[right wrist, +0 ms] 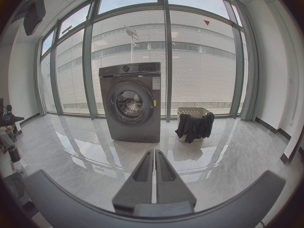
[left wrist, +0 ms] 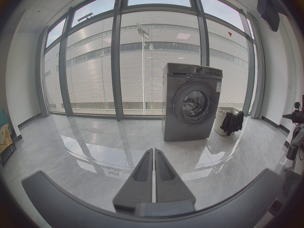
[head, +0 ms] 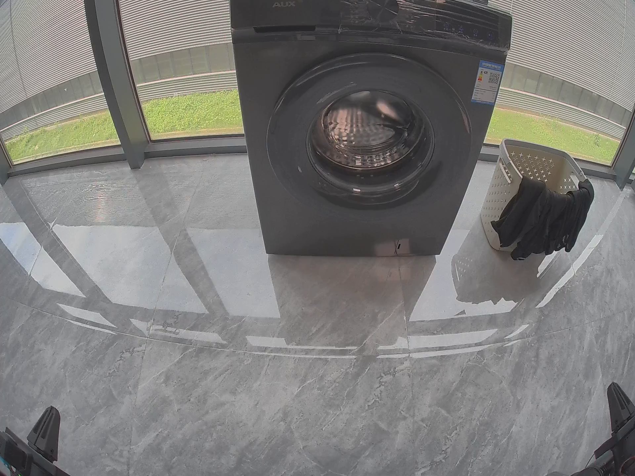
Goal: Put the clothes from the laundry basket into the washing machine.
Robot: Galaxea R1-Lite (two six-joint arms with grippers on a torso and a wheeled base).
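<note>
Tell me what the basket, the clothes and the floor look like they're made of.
Basket: likely moulded plastic, off-white and matt; its walls are pierced with small regular holes.
Clothes: soft dark fabric, matt; they hang limp in folds over the rim.
Floor: polished grey stone or stone-look tile, I can't tell which; it has pale veining and mirrors the windows.
</note>
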